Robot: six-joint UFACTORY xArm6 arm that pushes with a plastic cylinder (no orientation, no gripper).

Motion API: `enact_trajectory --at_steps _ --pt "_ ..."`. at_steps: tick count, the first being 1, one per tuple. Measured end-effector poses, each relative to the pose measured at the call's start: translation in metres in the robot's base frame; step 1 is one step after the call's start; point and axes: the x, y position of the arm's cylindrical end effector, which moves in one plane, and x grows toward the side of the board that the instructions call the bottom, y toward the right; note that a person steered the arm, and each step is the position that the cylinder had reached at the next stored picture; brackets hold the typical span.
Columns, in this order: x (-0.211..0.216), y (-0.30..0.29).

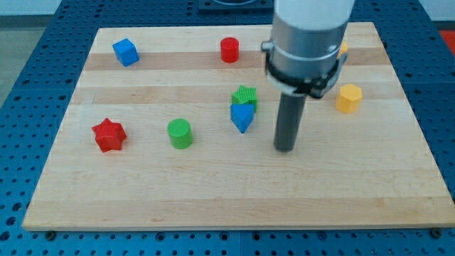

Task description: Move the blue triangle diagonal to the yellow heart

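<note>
My tip (285, 148) bare, holding nothing, touching no block, on board (213, 199) at 4 o'clock from blue triangle (242, 117), just apart. Triangle touches green block (245, 95) at its 12. Yellow heart (343, 48) mostly hidden behind arm, 2 o'clock, well apart. Yellow hexagon (348, 98) at 3 o'clock.

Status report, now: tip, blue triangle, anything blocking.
My tip on the board, just to the view's right of blue triangle, apart. Green block touching triangle's top side. Yellow heart not identifiable.
</note>
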Motion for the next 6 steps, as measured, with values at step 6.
enact_trajectory --at_steps 6 --pt "-0.158 0.008"
